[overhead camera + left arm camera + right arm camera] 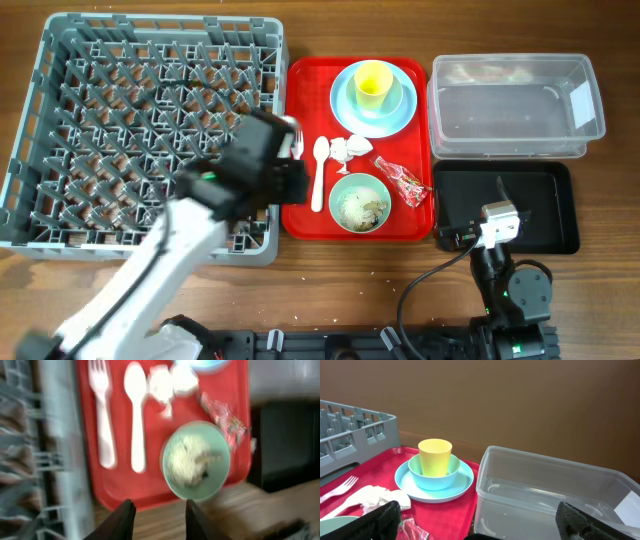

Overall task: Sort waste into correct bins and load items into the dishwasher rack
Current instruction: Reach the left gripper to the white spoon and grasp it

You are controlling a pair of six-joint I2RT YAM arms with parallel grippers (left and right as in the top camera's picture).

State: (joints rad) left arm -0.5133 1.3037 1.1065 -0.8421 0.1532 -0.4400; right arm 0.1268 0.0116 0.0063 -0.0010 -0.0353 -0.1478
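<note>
On the red tray (300, 225) lie a white fork (102, 420), a white spoon (136, 415), a crumpled napkin (352, 148) and a red wrapper (402, 180). A pale green bowl (360, 203) on the tray holds rice-like crumbs (187, 457). A yellow cup (435, 457) stands in a blue dish (434, 479) on a blue plate (462, 485). My left gripper (159, 522) hovers at the tray's left front corner, jaws apart with nothing between them. My right gripper (482, 527) stands wide open over the black tray (540, 205). The left wrist view is blurred.
The grey dishwasher rack (60, 120) fills the left side, and my left arm reaches across its near right corner. The clear tub (515, 105) sits behind the black tray at the right. Bare wooden table runs along the front edge.
</note>
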